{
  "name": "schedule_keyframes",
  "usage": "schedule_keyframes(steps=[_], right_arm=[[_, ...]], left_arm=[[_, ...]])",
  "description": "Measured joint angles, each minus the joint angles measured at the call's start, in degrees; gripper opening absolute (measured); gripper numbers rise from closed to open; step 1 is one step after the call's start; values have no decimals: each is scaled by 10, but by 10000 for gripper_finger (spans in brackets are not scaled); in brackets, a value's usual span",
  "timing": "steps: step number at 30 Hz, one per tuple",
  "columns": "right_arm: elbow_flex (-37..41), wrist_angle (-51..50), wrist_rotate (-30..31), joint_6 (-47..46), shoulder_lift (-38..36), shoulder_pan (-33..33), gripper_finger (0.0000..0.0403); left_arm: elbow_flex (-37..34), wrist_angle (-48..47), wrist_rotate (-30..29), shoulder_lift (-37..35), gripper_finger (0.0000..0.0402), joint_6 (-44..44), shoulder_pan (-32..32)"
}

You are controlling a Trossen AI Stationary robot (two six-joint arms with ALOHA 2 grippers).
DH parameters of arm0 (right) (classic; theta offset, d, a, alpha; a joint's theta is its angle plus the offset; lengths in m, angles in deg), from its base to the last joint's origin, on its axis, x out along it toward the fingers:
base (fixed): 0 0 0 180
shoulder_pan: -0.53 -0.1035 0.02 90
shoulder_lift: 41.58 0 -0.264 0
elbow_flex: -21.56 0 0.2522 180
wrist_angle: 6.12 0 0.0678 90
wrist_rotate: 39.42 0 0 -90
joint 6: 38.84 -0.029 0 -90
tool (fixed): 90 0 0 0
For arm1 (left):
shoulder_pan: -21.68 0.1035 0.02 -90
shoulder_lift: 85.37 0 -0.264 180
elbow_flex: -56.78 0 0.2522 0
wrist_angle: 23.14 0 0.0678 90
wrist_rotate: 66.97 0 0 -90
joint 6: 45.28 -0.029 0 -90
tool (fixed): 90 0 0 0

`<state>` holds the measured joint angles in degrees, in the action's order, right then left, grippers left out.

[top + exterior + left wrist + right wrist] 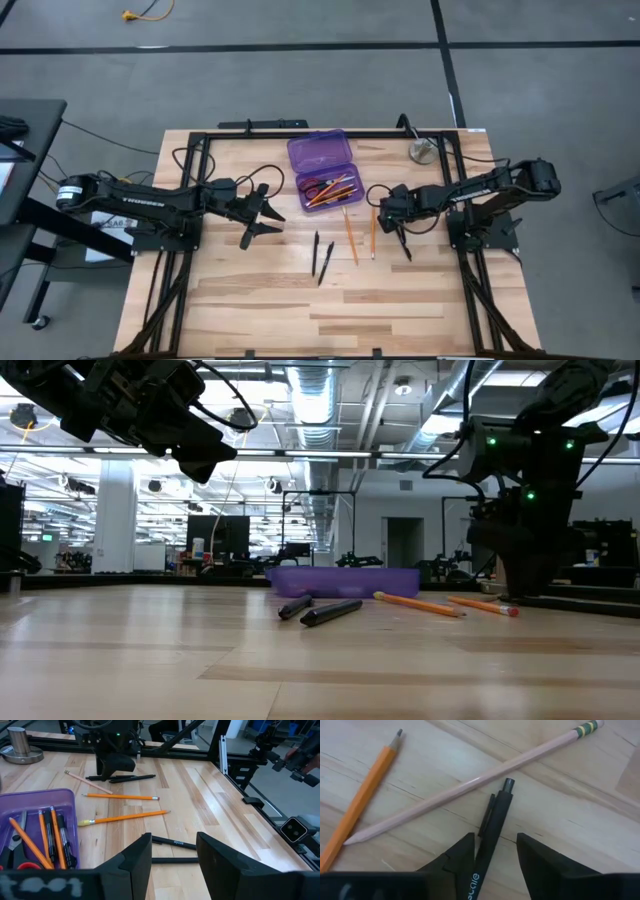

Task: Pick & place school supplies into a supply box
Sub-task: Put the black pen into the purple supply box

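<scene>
The purple supply box point(320, 165) lies open near the table's far edge, holding orange pencils, black pens and red-handled scissors point(22, 866). On the bare wood lie two black pens point(320, 260) and two orange pencils point(352, 236). My left gripper point(265, 225) is open in the air left of the box, with the two pens point(175, 843) beyond its fingers. My right gripper point(495, 855) is open and low at the table's right. Its fingers stand on either side of another black pen point(492, 825), which lies next to a pale pencil point(470, 782). My right gripper comes at the black pen point(490, 840) from above, with the pen running between its two fingers and lying flat on the table. The pen sits close against one finger point(462, 852); I cannot tell whether that finger touches it.
A round grey metal disc point(422, 151) stands at the far right corner. A black metal frame point(300, 133) runs along the table's far edge and sides. Open wood point(330, 310) stretches toward the near edge. The box point(345, 580) shows behind the pens in the low view.
</scene>
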<state>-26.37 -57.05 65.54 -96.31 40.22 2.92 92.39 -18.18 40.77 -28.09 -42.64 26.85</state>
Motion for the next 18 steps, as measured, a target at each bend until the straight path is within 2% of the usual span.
schedule_keyframes(steps=[18], right_arm=[[0, -17, 2, -15, 0, 0, 87]], left_arm=[[0, 0, 0, 0, 144, 0, 0]])
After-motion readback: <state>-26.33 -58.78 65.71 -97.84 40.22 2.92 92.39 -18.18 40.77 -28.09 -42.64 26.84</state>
